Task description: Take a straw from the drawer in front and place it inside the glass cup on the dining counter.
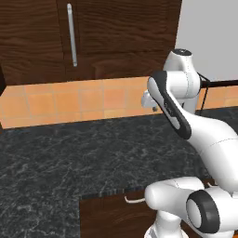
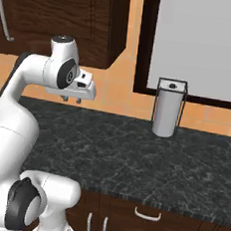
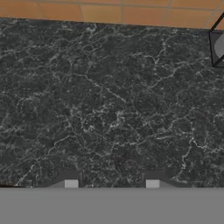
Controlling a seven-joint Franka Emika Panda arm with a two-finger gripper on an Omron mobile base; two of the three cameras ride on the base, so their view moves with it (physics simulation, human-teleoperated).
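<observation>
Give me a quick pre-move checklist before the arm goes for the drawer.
1. End effector empty: ok, nothing between the fingertips.
2. Jaws parted: ok, a gap shows in the hand view.
3. End effector clear of the black counter: ok, it hangs above it.
4. Drawer open: not ok, front is shut.
5. Drawer handle unobstructed: ok.
6. Paper towel roll out of the path: ok, off to the right.

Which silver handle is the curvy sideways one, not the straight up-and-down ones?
The curved handle on the drawer front, below the black counter. The two small handles left of it stand upright.
</observation>
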